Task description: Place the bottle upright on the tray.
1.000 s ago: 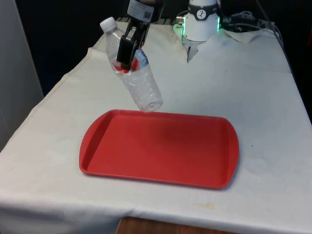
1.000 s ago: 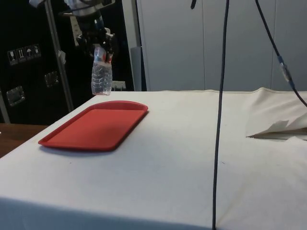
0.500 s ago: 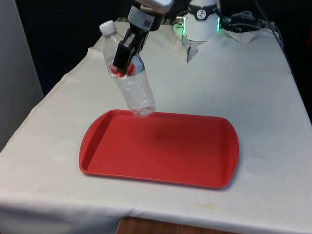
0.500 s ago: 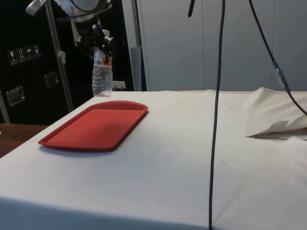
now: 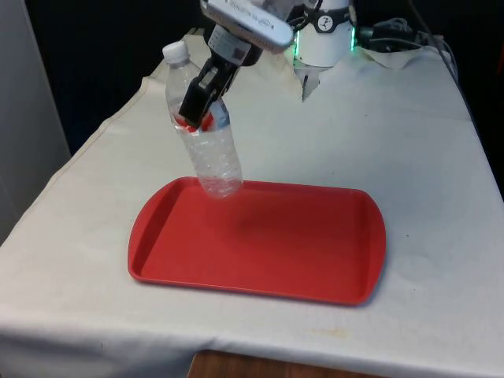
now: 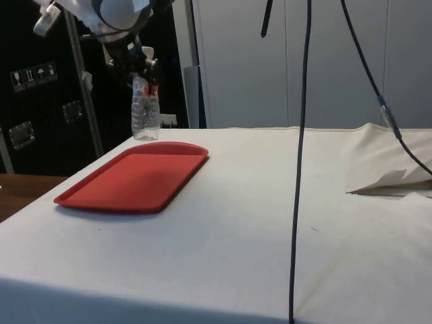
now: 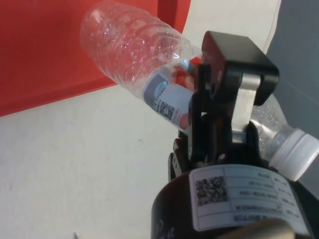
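The end effector (image 5: 198, 104) was clamped around the labelled middle of the clear bottle (image 5: 206, 146), white cap up. Over the last second the bottle had swung from a marked slant to nearly upright, and its base had dropped until it hung just above the far edge of the red tray (image 5: 260, 244) on the desk (image 5: 409, 142). I judged it not yet set down; a little more straightening and lowering seemed to remain.

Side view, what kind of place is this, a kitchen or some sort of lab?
Probably a robot test lab, not a kitchen: a table under a plain white cloth, cables hanging overhead, and a gripper holding a bottle over a bare red tray.
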You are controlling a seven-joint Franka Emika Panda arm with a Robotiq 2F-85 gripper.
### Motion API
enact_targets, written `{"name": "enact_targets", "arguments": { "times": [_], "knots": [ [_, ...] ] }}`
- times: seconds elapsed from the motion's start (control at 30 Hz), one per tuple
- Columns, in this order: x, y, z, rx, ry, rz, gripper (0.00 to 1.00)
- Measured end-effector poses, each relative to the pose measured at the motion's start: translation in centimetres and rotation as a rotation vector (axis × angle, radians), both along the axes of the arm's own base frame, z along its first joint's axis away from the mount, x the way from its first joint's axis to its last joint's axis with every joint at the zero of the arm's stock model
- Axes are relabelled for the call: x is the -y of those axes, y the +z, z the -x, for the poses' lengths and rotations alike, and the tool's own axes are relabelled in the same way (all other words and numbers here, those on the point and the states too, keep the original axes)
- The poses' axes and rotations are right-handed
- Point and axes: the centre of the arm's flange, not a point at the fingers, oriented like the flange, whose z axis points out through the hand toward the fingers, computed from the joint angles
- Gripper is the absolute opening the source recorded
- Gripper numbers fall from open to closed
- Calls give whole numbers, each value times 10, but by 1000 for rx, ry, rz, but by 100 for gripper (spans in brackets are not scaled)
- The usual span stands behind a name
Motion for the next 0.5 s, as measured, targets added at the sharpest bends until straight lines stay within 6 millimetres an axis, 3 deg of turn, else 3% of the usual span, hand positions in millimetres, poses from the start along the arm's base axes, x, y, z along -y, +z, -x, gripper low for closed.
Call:
{"name": "enact_targets", "arguments": {
  "times": [0.5],
  "knots": [
    [-10,-26,-5,-3,-50,65,0]
  ]
}}
